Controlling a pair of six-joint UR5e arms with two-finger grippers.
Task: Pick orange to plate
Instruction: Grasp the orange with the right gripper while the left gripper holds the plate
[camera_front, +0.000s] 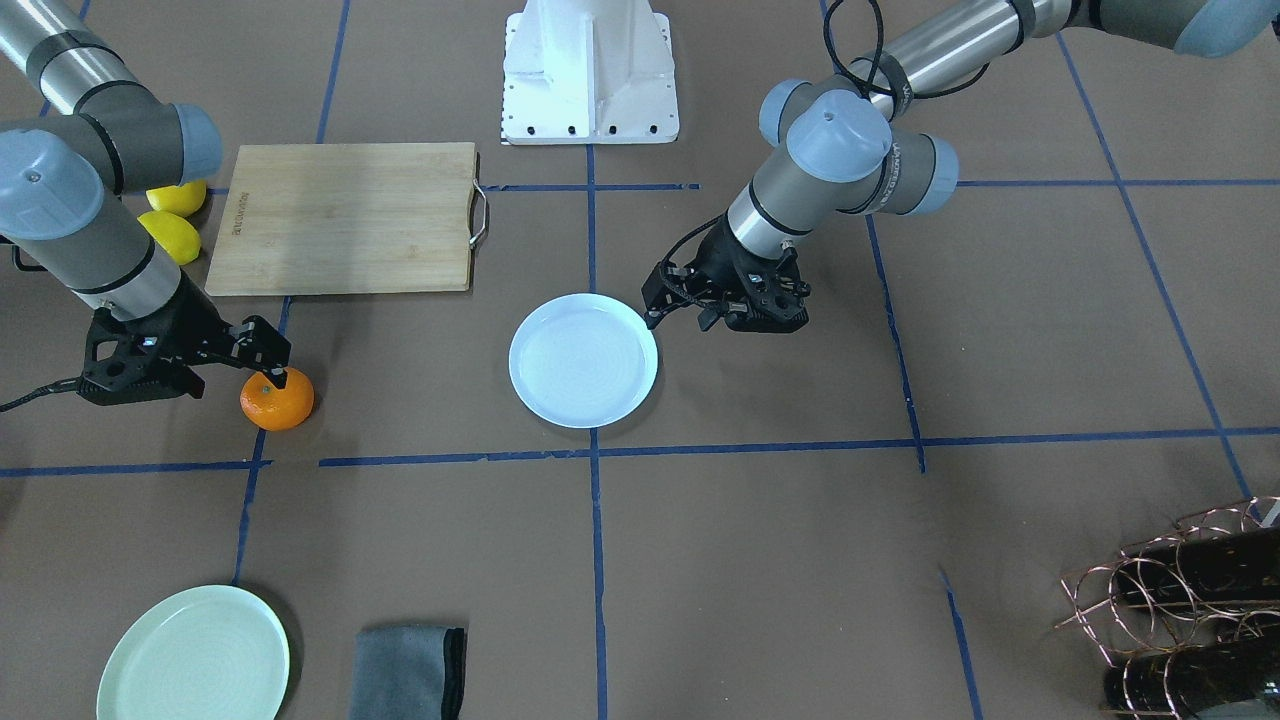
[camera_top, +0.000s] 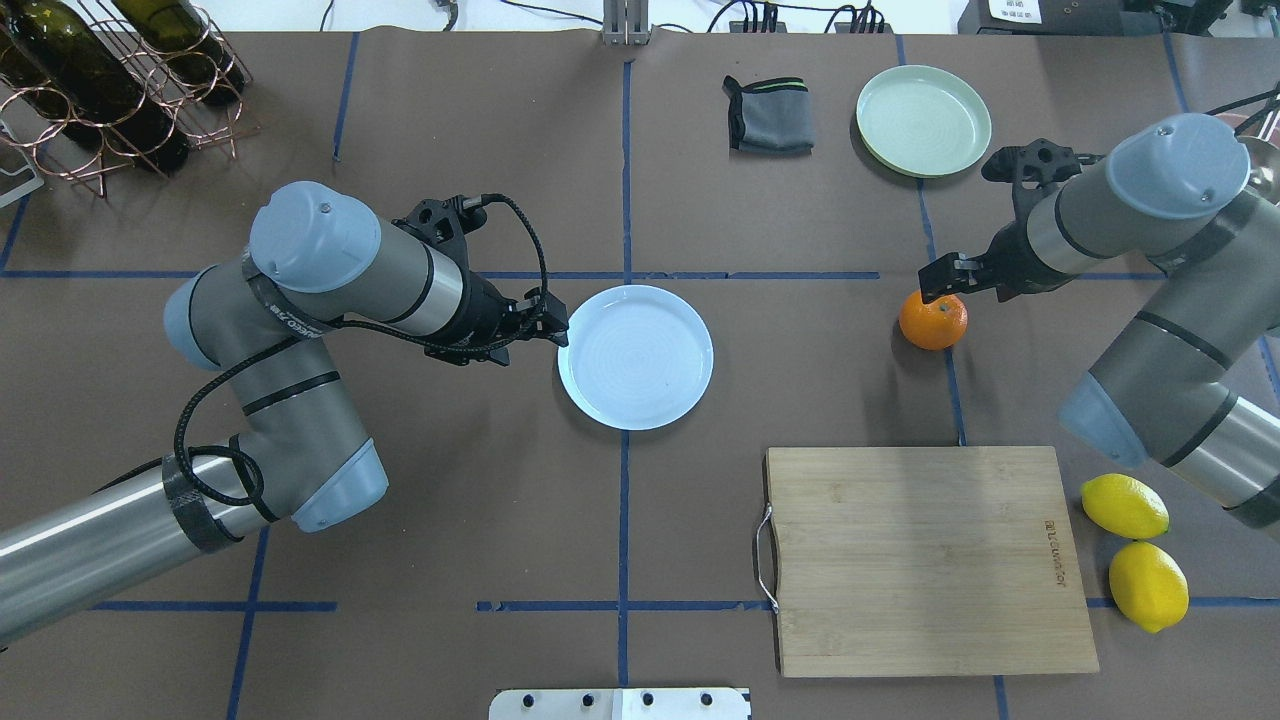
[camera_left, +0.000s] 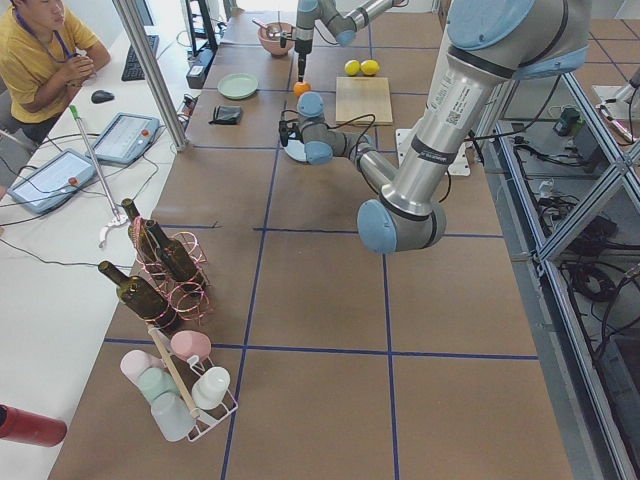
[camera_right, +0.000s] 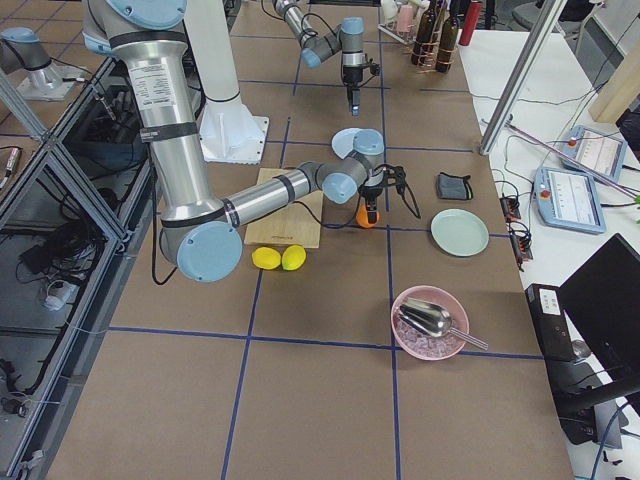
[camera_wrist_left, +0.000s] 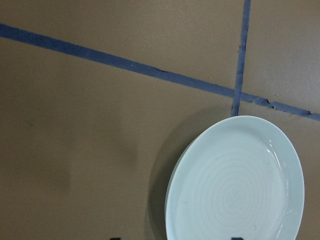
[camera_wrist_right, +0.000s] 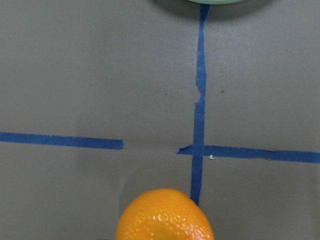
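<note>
Hovering just above the small round bright-orange mandarin (camera_front: 277, 399), the right gripper (camera_front: 266, 362) has its black fingers spread and holds nothing.
The mandarin sits on the brown paper-covered table (camera_front: 800, 560), on a blue tape line, well apart from the round glossy pale bluish-white plate (camera_front: 583, 360). The left gripper (camera_front: 680, 312) hangs just beside that plate's rim, its jaws released. A rectangular bamboo cutting board (camera_front: 345, 218) lies near the mandarin, with two yellow lemons (camera_front: 170, 236) just beyond the board's end. A pale mint-green plate (camera_front: 195, 655) and a folded grey cloth (camera_front: 405, 672) lie on the mandarin's other side.
</note>
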